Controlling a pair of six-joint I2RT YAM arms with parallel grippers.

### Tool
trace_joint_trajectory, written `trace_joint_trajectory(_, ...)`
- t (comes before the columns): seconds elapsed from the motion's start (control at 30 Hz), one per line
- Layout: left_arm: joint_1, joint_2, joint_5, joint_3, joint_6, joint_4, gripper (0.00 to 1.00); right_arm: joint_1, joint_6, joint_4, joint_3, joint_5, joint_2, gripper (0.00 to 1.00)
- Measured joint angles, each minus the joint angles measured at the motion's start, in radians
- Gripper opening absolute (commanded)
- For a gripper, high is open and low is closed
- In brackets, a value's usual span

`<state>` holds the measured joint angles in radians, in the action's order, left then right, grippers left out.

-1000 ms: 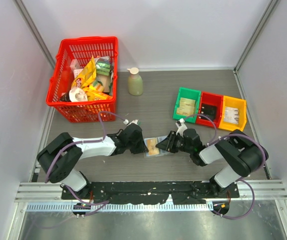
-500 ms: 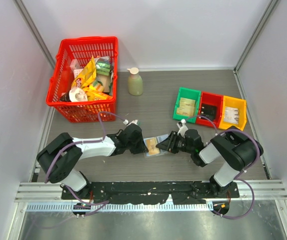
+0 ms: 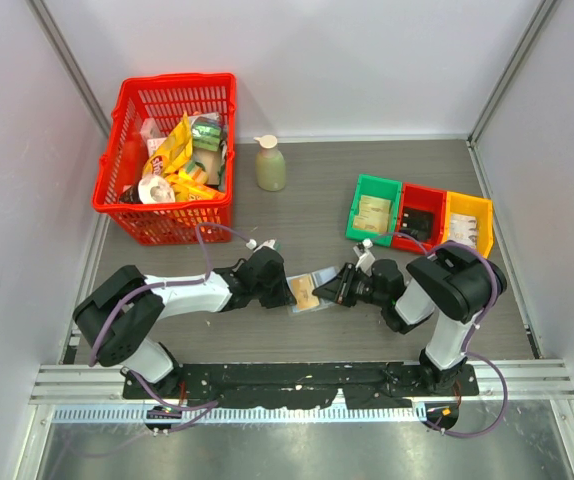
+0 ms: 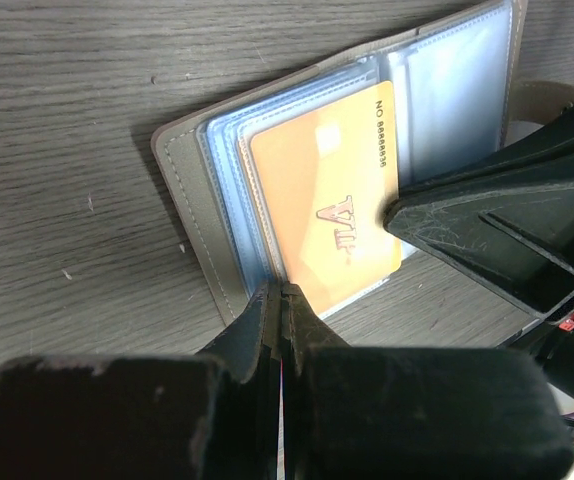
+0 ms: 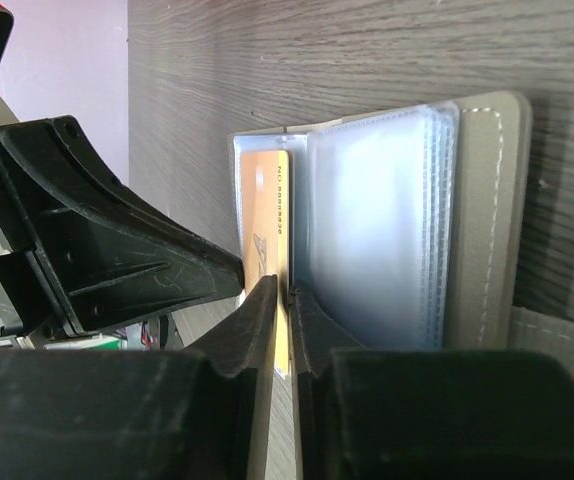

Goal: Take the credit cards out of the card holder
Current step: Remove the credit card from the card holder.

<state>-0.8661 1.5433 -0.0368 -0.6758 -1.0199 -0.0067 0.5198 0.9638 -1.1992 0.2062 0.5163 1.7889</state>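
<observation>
- Swinging inward since a second ago, the right arm now has its elbow closer to the middle, and the right gripper (image 5: 285, 300) has narrowed from a wider gap.
- Nearest, that pincer is almost closed on the near right corner of the yellow-orange credit card (image 4: 322, 195) — a sliver of orange shows between its fingers.
- Beside it, the left gripper (image 4: 281, 293) is fully closed, with its tips pressed at the near edge of the card holder (image 4: 189, 190). Whether a sleeve is pinched between them I cannot tell.
- The holder lies open on the table (image 3: 307, 220), toward its near side, between both grippers. The card sits in its left page.
- Opened, the holder's long axis runs left–right. The card's long edge lies along the fold, so I judge it roughly near–far, printed face up.
- To do this well, let the left tips pin the cover and draw the card slowly in line with its sleeve — a corner grip may let it pivot or drag the holder along.
</observation>
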Motion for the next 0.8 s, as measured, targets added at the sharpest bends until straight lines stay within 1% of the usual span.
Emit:
trace_joint_trajectory(0.1,0.0,0.0,0.0,-0.003,0.0,-0.006,0.0,-0.006,0.001,0.011,-0.008,0.006,-0.009,0.09)
trace_joint_trajectory(0.33,0.0,0.002,0.0,-0.008,0.0,-0.014,0.0,-0.022,-0.011,0.072,-0.018,0.036,-0.061,0.08)
trace_joint_trajectory(0.47,0.0,0.002,0.0,-0.008,0.0,-0.014,0.0,-0.03,-0.021,0.094,-0.02,0.052,-0.078,0.01)
trace_joint_trajectory(0.63,0.0,0.002,0.0,-0.008,0.001,-0.014,0.0,-0.047,-0.027,0.117,-0.023,0.063,-0.095,0.01)
trace_joint_trajectory(0.8,0.0,0.002,0.0,-0.008,0.002,-0.014,0.0,-0.064,-0.075,0.242,-0.024,0.057,-0.188,0.01)
